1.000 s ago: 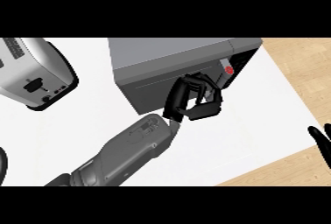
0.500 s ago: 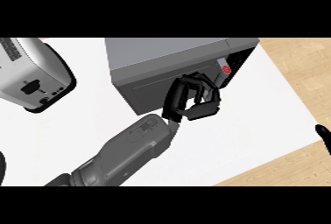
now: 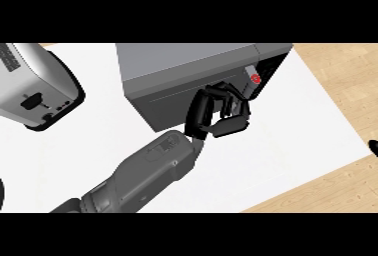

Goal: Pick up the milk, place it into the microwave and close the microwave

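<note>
Grey forearm, black hand: that's our build on show.

We've got a chunky grey forearm, matte and boxy with rounded edges and panel seams along its casing, narrowing toward the wrist. Our left hand is glossy black with slim segmented fingers and a blocky palm. At the right edge, only a sliver of our black right hand shows.

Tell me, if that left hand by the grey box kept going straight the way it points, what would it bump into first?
Most likely the microwave: the left hand points up the view at its dark front face, near the red-marked control panel. Depth is unclear, so it may already touch it.
</note>
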{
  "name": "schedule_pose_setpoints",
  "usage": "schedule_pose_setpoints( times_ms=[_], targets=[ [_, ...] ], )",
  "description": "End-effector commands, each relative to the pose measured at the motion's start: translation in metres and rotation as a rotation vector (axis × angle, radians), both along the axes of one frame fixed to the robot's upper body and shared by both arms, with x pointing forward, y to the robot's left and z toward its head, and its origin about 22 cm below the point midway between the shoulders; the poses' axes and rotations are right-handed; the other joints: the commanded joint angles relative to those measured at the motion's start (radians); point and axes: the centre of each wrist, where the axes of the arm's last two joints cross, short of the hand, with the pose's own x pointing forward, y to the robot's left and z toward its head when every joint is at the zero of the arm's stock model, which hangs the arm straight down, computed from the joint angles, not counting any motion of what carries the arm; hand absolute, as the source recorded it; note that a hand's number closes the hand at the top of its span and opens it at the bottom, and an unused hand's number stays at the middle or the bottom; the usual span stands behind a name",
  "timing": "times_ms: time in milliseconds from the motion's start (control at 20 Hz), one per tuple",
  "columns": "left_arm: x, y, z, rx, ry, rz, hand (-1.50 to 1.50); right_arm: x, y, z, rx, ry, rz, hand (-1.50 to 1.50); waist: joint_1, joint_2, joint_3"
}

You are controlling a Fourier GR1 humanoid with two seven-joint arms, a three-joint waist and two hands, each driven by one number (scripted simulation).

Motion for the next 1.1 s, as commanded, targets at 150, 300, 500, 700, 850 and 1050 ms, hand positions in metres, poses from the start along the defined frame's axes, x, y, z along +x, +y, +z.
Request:
schedule_pose_setpoints(
  times_ms=[150,300,500,700,850,1050],
  targets=[
    [0.02,0.003,0.009,0.004,0.002,0.027,1.5,0.0,-0.003,0.006,-0.01,0.006,0.009,-1.5,-0.016,0.015,0.001],
    [0.019,0.001,0.01,0.001,-0.015,0.027,1.5,0.002,-0.005,0.009,0.001,-0.001,0.0,-1.5,-0.012,0.013,0.001],
    [0.02,0.001,0.009,0.005,-0.014,0.027,1.5,0.004,-0.007,0.011,-0.003,-0.005,-0.003,-1.5,-0.015,0.016,0.003],
    [0.02,0.002,0.007,0.002,-0.024,0.042,1.5,0.003,-0.007,0.015,0.004,-0.011,0.009,-1.5,-0.023,0.02,0.002],
    [0.019,0.002,0.005,-0.007,-0.021,0.033,1.5,0.004,-0.005,0.018,0.001,-0.009,0.064,-1.5,-0.015,0.018,0.002],
    [0.02,0.001,0.006,-0.008,-0.02,0.035,1.5,0.006,-0.004,0.019,0.001,0.002,0.101,-1.5,-0.006,0.021,0.002]
  ],
)
